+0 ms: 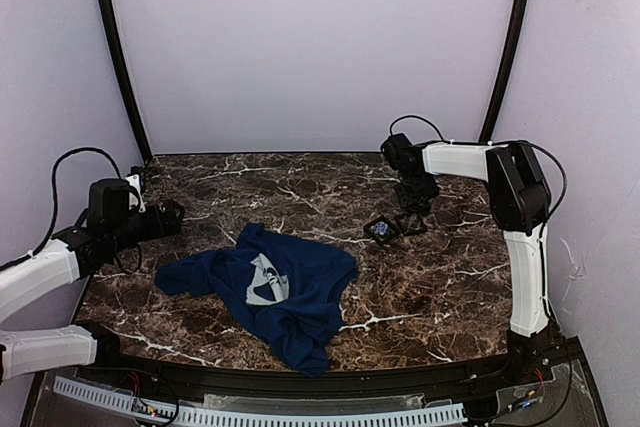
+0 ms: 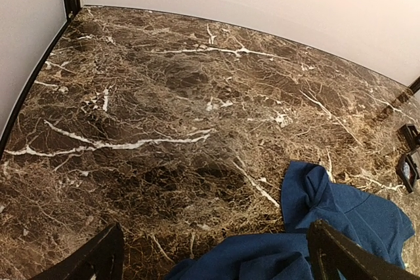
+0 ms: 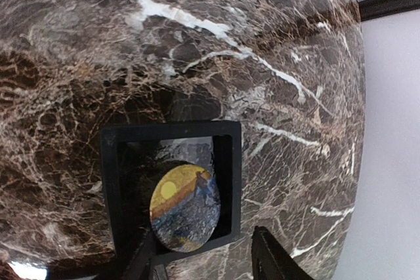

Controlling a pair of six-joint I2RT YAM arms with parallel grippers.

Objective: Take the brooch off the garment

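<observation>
At the left edge of the desk (image 1: 450,277) the left gripper (image 2: 215,237) is hanging over the marble and pointing toward the middle. Its two black fingers (image 2: 92,260) are standing wide apart and are holding nothing. Between them I am seeing only bare stone and, lower down in the wrist view, a fold of blue cloth.

In the middle, closer to the front edge, the garment (image 1: 290,292) is lying crumpled. It is a dark blue T-shirt, and its pale grey print (image 1: 265,282) is facing up. One sleeve is reaching out toward the left edge, apart from the left gripper.

Further right, toward the back right corner and not touching the cloth, a small black square tray (image 3: 110,181) is sitting flat on the desk. The brooch (image 3: 185,209) is lying inside this tray — an oval piece painted in yellow and blue, in the part of the tray nearest to the right arm.

The right gripper (image 3: 207,247) is hanging just over the tray's near rim. It is released, with one spread finger at each side of the brooch's lower edge — I cannot tell if a fingertip is touching it.
</observation>
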